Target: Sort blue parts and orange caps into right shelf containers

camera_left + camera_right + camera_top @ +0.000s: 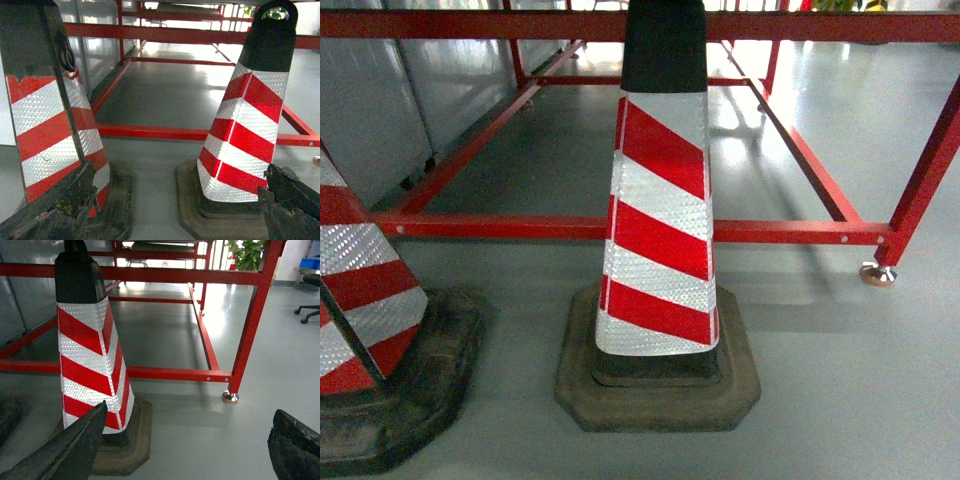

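Note:
No blue parts or orange caps show in any view. In the left wrist view my left gripper (176, 210) hangs open low over the grey floor, its dark fingers (55, 210) far apart and nothing between them. It faces the gap between two traffic cones. My right gripper (187, 447) is also open and empty in the right wrist view, with one finger (70, 450) in front of a cone's base. Neither gripper appears in the head view.
A red-and-white striped cone (660, 230) on a black rubber base stands straight ahead, with a second cone (360, 310) at the left. Behind them runs a red steel frame (620, 228) with a foot (877, 272). Far right are an office chair (310, 310) and a plant (247, 252).

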### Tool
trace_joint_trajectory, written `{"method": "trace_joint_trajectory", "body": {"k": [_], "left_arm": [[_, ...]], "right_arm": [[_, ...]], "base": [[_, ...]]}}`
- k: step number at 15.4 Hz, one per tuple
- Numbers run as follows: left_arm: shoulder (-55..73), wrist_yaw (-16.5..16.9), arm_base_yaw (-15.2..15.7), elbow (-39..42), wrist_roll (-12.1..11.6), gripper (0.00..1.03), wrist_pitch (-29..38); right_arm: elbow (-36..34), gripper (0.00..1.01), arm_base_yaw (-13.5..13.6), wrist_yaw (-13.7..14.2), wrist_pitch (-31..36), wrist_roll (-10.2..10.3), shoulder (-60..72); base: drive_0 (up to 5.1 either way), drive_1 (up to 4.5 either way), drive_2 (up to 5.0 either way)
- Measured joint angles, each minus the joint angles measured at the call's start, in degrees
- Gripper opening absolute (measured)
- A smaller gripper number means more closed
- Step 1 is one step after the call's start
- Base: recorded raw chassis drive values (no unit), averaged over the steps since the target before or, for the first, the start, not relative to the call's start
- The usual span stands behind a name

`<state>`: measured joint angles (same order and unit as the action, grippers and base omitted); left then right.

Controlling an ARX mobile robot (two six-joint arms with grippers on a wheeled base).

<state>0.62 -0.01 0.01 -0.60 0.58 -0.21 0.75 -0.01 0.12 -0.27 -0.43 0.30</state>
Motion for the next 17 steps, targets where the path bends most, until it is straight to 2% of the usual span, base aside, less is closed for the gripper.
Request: {"method": "trace_joint_trajectory", "body": {"k": [17], "left_arm": [[0.0,0.0,0.0,0.0,0.0,0.98,-0.1]], "right_arm": [[0.0,0.98,0.0,0.0,-0.1,0.0,0.0]], "base": [[0.0,0.04,0.0]]}}
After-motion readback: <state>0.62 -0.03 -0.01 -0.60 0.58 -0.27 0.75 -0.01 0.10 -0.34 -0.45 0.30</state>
